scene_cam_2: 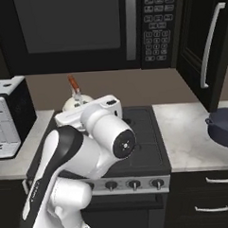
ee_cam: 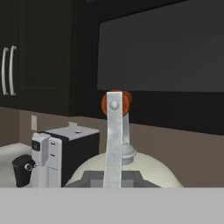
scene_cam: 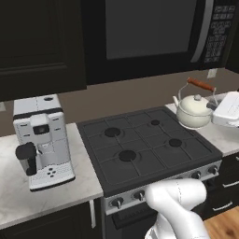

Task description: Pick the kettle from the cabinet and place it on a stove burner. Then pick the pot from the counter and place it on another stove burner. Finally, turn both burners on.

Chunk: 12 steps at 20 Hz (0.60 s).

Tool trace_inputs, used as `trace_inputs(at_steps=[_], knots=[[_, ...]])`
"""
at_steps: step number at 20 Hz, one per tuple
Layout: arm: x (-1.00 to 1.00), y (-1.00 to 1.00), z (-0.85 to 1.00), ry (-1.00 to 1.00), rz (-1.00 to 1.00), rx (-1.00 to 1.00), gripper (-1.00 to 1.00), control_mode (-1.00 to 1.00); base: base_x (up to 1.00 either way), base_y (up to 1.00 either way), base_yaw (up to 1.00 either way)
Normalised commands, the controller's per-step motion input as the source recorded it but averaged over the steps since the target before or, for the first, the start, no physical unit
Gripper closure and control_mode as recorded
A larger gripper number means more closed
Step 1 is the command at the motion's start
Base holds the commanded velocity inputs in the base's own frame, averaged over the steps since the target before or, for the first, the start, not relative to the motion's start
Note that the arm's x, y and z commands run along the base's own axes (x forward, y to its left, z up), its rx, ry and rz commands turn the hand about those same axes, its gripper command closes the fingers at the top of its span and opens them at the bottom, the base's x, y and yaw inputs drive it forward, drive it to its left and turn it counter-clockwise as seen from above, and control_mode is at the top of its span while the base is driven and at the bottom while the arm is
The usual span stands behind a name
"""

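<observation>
The cream-white kettle (scene_cam: pixel 193 111) with its orange-red handle top (scene_cam: pixel 201 84) is held up in the air over the stove. My gripper (scene_cam: pixel 215 106) reaches it from the right and is shut on the kettle's thin handle; in the hand view the handle (ee_cam: pixel 114 140) rises straight between my finger tips (ee_cam: pixel 114 180). In the right base view my arm hides most of the kettle (scene_cam_2: pixel 78 101). The dark blue pot (scene_cam_2: pixel 224 127) sits on the counter at the far right, below the black cabinet (scene_cam_2: pixel 199 40).
Several black burners (scene_cam: pixel 127 155) lie under grey grates, with knobs (scene_cam: pixel 116 202) along the stove front. A white coffee machine (scene_cam: pixel 42 140) stands on the left counter. The black microwave (scene_cam: pixel 154 32) hangs low above the stove.
</observation>
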Motion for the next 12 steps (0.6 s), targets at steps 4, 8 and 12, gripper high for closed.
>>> trace_inputs(at_steps=[4, 8, 12], knots=[[0.32, 0.00, -0.26, 0.00, 0.00, -0.02, 1.00, -1.00, 0.00, 0.00, 0.00], [0.38, 0.00, -0.21, 0.00, 0.00, 0.00, 1.00, -1.00, 0.00, 0.00, 0.00], [0.44, 0.00, -0.21, 0.00, 0.01, 0.00, 1.00, -1.00, 0.00, 0.00, 0.00]])
